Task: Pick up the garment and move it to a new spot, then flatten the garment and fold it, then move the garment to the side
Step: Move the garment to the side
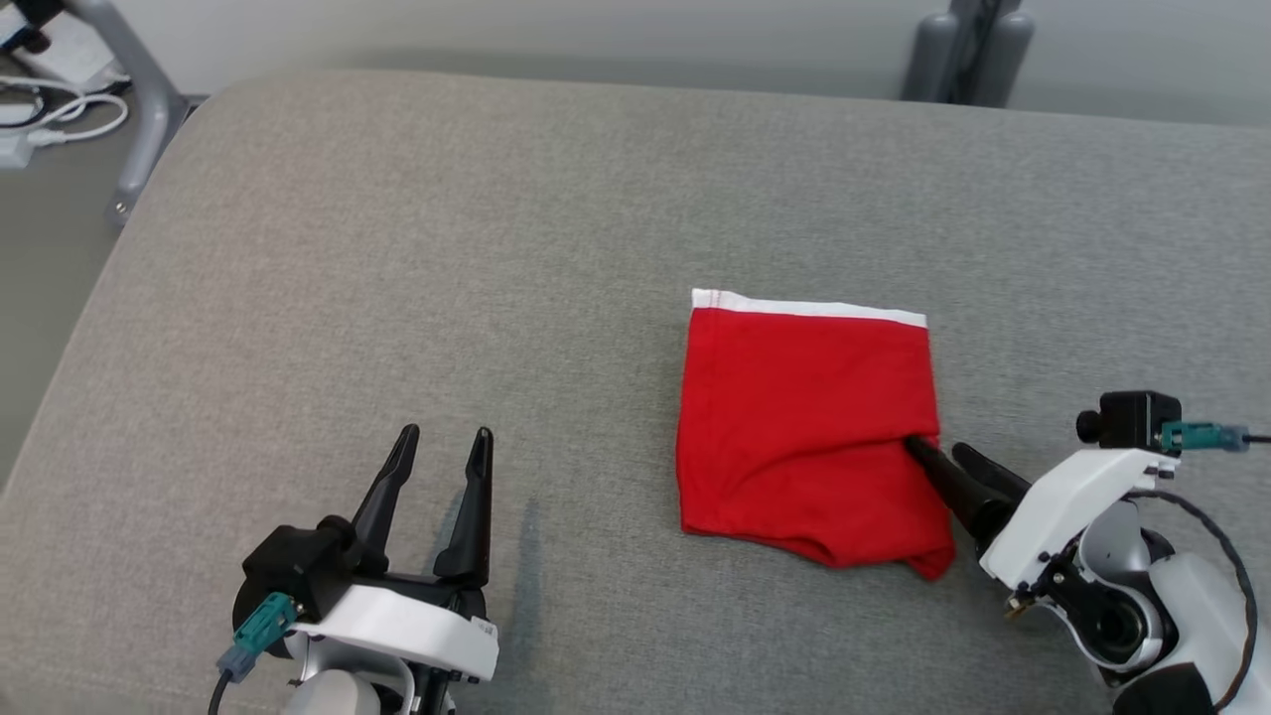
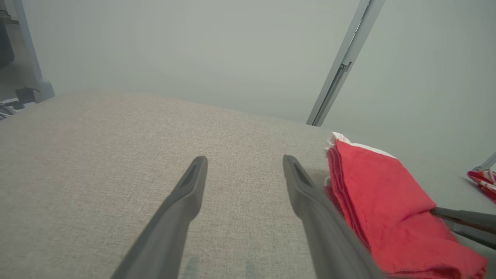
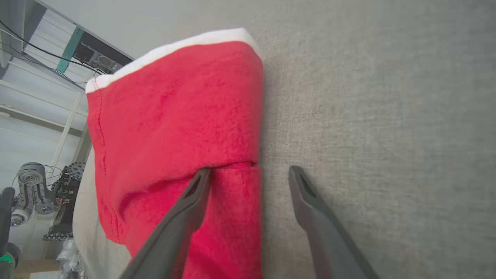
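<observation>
While the right claw gapes, the garment has one edge inside.

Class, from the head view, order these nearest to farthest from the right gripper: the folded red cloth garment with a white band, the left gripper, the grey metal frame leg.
1. Folded red garment: touching the right gripper.
2. Left gripper: lower left.
3. Grey metal frame leg: top left corner.

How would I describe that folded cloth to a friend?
On the wide grey padded surface before the robot, right of the middle, a folded garment lies flat with the right gripper at its edge. It is bright red against the grey, with a white band along its far edge.
</observation>
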You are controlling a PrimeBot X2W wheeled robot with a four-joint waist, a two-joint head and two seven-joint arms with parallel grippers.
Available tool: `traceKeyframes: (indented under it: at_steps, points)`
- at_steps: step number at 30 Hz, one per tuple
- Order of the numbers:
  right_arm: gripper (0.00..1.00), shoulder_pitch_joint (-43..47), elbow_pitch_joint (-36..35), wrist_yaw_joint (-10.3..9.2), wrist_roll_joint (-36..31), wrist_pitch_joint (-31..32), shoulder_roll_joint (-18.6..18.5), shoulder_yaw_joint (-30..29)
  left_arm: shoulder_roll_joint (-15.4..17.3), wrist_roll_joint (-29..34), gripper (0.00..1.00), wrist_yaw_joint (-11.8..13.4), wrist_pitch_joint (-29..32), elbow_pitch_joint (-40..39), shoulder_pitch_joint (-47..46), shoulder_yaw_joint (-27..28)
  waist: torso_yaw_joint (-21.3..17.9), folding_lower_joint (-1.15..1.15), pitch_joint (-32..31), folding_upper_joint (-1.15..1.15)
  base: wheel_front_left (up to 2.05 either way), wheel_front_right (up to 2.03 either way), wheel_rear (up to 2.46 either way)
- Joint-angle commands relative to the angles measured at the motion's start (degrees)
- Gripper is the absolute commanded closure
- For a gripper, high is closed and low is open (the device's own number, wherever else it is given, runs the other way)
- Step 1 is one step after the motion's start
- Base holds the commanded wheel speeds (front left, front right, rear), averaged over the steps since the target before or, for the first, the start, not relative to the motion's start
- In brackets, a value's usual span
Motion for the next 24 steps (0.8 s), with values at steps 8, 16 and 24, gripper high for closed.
traceKeyframes:
  at_steps: [8,16,24]
  points:
    - [0.0,-4.05,2.56,-0.02,4.35,4.77,-1.37,1.52,0.21,-1.47,0.0,0.15,-0.21,0.18,-2.47,-1.47,4.11,0.0,2.84,0.0,0.0,0.0,0.0]
    - [0.0,-5.73,3.42,-0.02,7.1,4.52,-1.89,2.75,0.23,-1.81,0.0,0.55,-0.21,0.35,-2.03,-2.06,5.88,0.0,2.99,0.0,0.0,0.0,0.0]
    - [0.22,-5.54,5.06,-0.02,9.2,6.28,-2.4,5.47,0.22,-1.48,0.0,0.59,-0.22,0.25,-2.49,-2.3,6.05,0.0,3.16,0.0,0.0,0.0,0.0]
